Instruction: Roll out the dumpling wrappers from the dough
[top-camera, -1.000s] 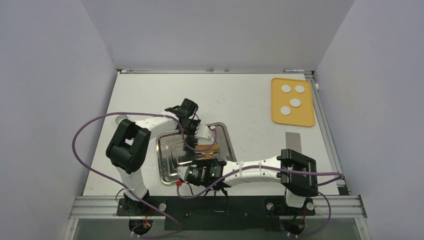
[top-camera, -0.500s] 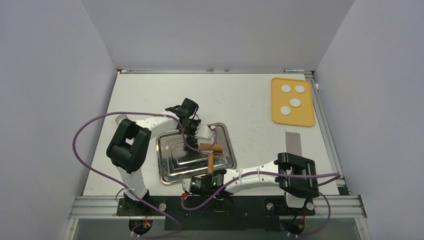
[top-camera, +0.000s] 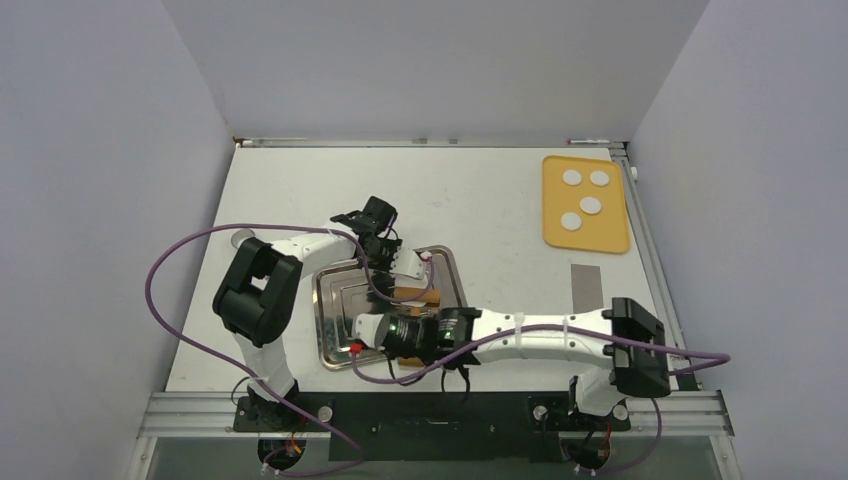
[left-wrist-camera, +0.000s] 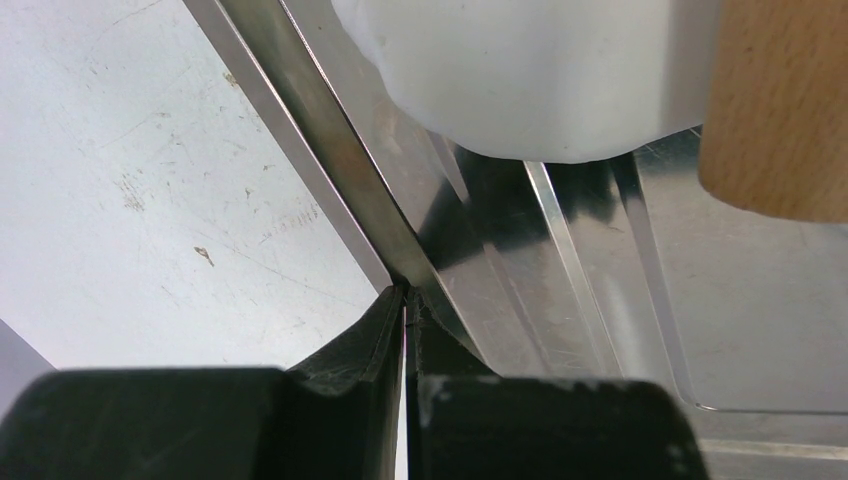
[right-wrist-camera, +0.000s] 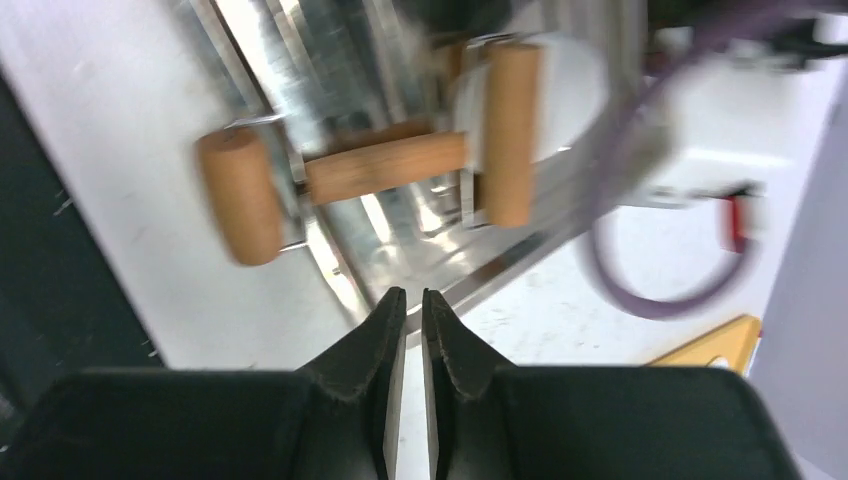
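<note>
Several dumpling wrappers (top-camera: 591, 205), small white discs, lie on the yellow board (top-camera: 605, 236) at the far right. A wooden roller (top-camera: 418, 294) (right-wrist-camera: 385, 165) lies across the steel tray (top-camera: 340, 300), its near end hanging over the front rim. White dough (right-wrist-camera: 570, 90) (left-wrist-camera: 530, 80) sits under its far end. My left gripper (top-camera: 385, 240) (left-wrist-camera: 408, 297) is shut on the tray's far rim (left-wrist-camera: 330, 170). My right gripper (right-wrist-camera: 405, 300) is shut on nothing, hovering by the tray's near right corner, apart from the roller. The right arm (top-camera: 520, 335) covers the tray's front.
A grey strip (top-camera: 587, 285) lies on the table right of the tray. Purple cables (top-camera: 165, 300) loop beside the left arm and along the near edge. The walls stand close on both sides.
The right gripper's jaws have closed. Its arm drew back toward the near edge, then swung out over the tray's front. The roller lies free. The left gripper has not moved.
</note>
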